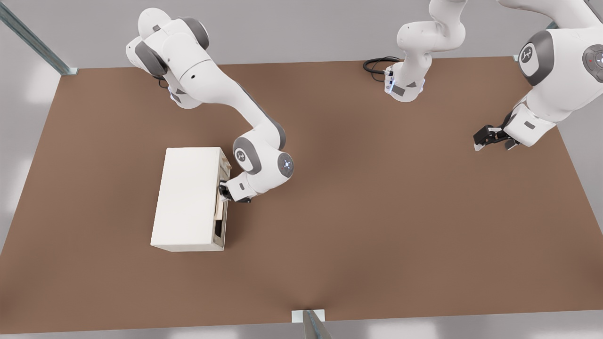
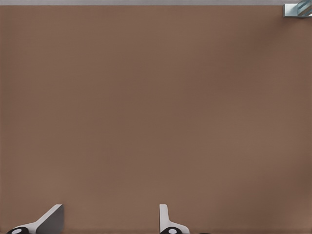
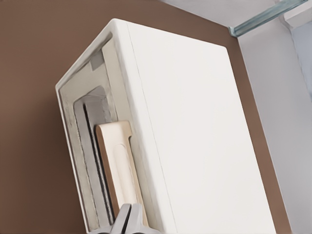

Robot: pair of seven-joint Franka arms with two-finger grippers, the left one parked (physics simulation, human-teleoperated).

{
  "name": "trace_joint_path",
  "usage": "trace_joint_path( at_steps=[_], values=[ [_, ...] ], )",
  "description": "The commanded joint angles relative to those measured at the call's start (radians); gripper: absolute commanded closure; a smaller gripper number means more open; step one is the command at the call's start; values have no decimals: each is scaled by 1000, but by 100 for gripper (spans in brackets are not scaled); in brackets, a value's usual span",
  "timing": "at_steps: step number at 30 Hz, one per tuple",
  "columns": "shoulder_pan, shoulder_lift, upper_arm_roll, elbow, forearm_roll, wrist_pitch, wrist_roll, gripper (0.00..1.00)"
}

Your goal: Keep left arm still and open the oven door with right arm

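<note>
**Right arm's jaws at the oven's front handle**

The oven (image 1: 188, 197) is a plain cream-white box with softly rounded edges and a smooth matte top, sitting on the flat brown counter (image 1: 377, 212). Its narrow front faces the front view's right. On that face is the oven door (image 1: 220, 221), a beige panel framing a dark window, with a flat pale bar handle (image 3: 117, 165) running along it. The handle is a smooth tan slab with rounded corners and a shallow oval dip in its face. The door lies flat against the oven body.

The right arm (image 1: 212, 89), glossy white with grey joint caps, reaches from behind the oven and bends down beside its front face. The gripper (image 1: 224, 190) is black and sits right against the door, at the handle's end nearer the arm's base. In the right wrist view its two pale grey fingertips (image 3: 127, 220) appear pressed together with only a thin seam between them, right at the handle's end; whether they touch the handle I cannot tell.

Beyond the oven, a grey metal rail (image 3: 263, 18) meets the counter's corner against a pale grey wall.
</note>
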Motion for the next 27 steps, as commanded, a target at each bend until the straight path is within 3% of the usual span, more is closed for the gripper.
trace_joint_path(
  at_steps=[1, 20, 24, 25, 27],
  values=[
    [-1, 3, 0, 0, -17, 5, 37, 100],
    [19, 26, 3, -1, -8, -31, 15, 100],
    [194, 115, 6, 264, 203, -179, 214, 100],
    [180, 112, 4, 295, 211, -198, 207, 0],
    [36, 48, 4, 295, 338, -199, -238, 0]
  ],
)
